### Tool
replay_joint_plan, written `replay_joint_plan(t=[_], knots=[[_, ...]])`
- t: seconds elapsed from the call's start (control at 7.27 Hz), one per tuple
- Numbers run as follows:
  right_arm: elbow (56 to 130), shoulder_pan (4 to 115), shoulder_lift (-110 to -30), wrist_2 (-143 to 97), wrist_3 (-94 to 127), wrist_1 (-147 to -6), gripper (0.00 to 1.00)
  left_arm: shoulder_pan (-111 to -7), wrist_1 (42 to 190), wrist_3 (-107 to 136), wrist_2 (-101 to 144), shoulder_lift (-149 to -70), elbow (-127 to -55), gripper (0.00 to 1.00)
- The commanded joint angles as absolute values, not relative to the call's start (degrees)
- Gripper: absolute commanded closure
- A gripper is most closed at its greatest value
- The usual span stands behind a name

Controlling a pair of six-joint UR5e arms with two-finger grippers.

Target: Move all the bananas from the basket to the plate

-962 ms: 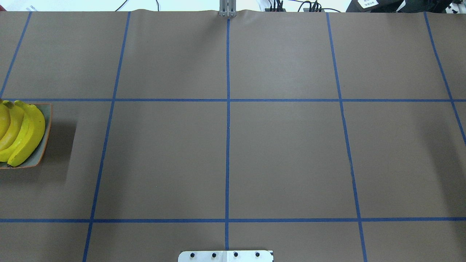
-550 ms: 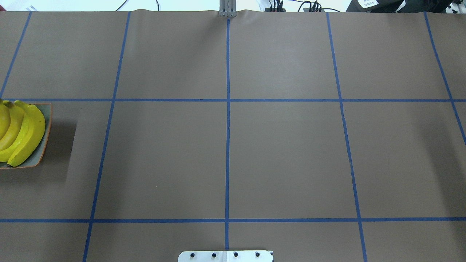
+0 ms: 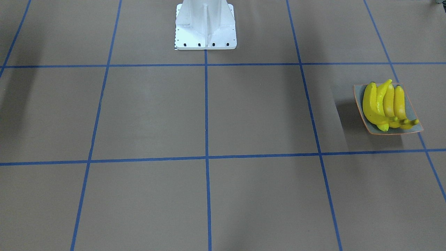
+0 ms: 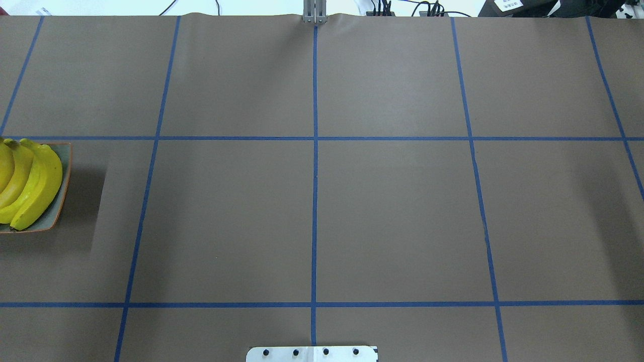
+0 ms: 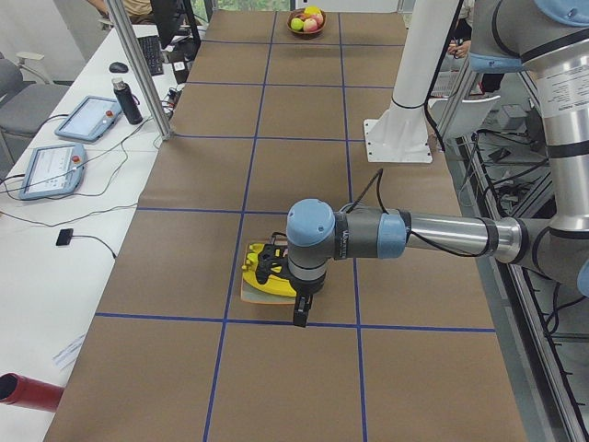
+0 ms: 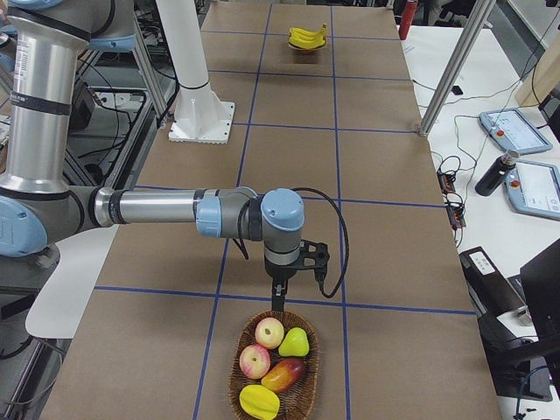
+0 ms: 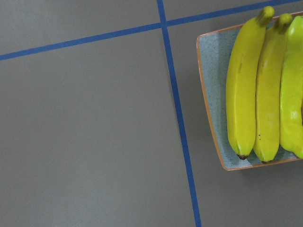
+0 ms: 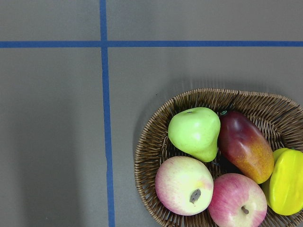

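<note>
Silver arm tubes (image 6: 149,206), pale-blue joint caps (image 6: 282,204), black cable (image 6: 345,236), white bolted pedestal (image 3: 205,24)

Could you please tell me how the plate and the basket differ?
The plate is square, glazed grey-green with an orange rim; the basket is rounded brown wicker. The plate holds four bananas; the basket holds apples, a pear and a mango, no bananas. Both rest on the brown table.

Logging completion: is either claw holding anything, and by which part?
Apparently nothing. All four bananas lie on the plate, and neither the left claw nor the right claw, seen only from the sides, shows anything in it.
</note>
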State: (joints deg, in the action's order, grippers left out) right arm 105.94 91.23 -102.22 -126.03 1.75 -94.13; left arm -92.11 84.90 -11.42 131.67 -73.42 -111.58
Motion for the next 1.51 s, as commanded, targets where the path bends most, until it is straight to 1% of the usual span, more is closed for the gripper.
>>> replay_joint_plan(t=[0.0, 1.37], knots=[[106.0, 91.23, -102.3, -126.21, 1.76, -94.3, 0.0, -92.11, 84.9, -11.34, 131.57, -73.39, -111.53, 0.0], [106.08, 91.23, -103.18, -126.21, 1.67, -94.13, 0.0, -92.11, 84.9, -11.34, 131.57, -73.21, -111.53, 0.0]])
